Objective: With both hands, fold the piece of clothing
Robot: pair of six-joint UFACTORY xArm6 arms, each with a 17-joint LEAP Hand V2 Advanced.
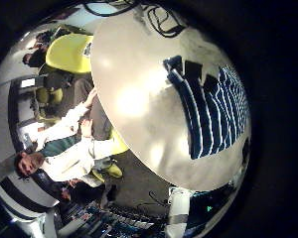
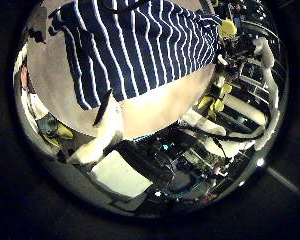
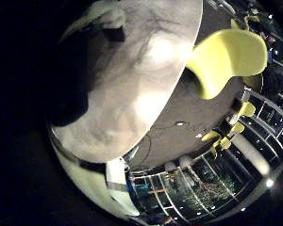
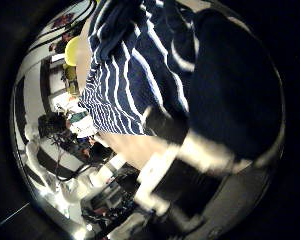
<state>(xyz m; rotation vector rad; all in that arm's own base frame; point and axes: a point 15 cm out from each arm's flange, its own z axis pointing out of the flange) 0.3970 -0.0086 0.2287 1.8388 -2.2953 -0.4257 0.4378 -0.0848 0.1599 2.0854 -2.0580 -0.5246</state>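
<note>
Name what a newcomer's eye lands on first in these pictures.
The navy and white striped garment stands out first, spread on the round pale table and filling much of both thumb side palm views. Next comes the bright yellow chair standing on the floor beside the table's edge.

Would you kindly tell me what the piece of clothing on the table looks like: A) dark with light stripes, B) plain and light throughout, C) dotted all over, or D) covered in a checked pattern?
A: the garment lying on the round table is dark with narrow light stripes, as the left thumb side palm view shows.
</note>
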